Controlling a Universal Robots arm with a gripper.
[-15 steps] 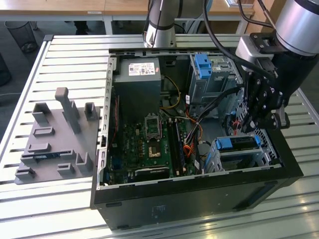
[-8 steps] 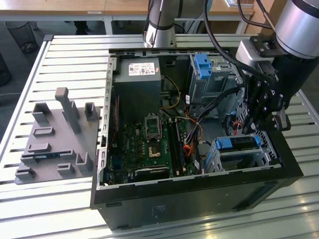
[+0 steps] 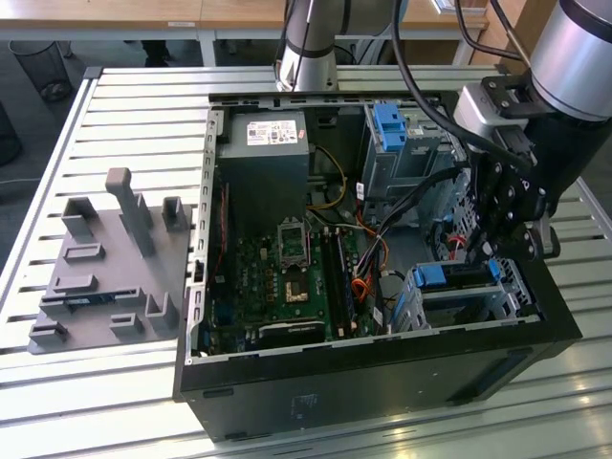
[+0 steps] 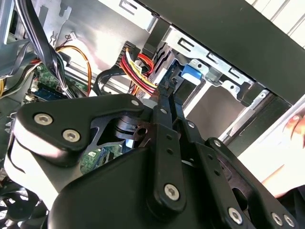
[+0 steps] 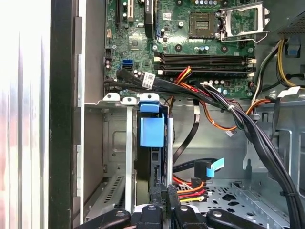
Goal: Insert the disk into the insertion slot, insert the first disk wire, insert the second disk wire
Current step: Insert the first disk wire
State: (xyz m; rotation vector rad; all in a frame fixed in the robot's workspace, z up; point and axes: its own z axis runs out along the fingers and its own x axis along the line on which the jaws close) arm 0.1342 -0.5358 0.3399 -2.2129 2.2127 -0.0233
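The disk point(image 3: 459, 276) sits inside the insertion slot point(image 3: 418, 308), a perforated silver cage in the near right corner of the open computer case. Its blue carrier end point(image 5: 151, 131) faces the motherboard. My gripper point(image 3: 490, 251) reaches down into the case at the disk's rear end. In both wrist views the fingers point(image 4: 167, 102) stand close together at the plug of a red, yellow and black disk wire point(image 5: 187, 193), right against the disk's edge. The same bundle point(image 4: 137, 70) ends at the fingertips beside the blue carrier point(image 4: 191, 72). A second black wire with a blue plug point(image 5: 210, 168) lies loose nearby.
The motherboard point(image 3: 287, 277) and grey power supply point(image 3: 263, 158) fill the case's left half. A taller grey bay with a blue tab point(image 3: 388, 122) stands at the back. Thick black cable bundles point(image 5: 267, 143) cross beside the cage. A grey fixture plate point(image 3: 105, 263) lies on the slatted table.
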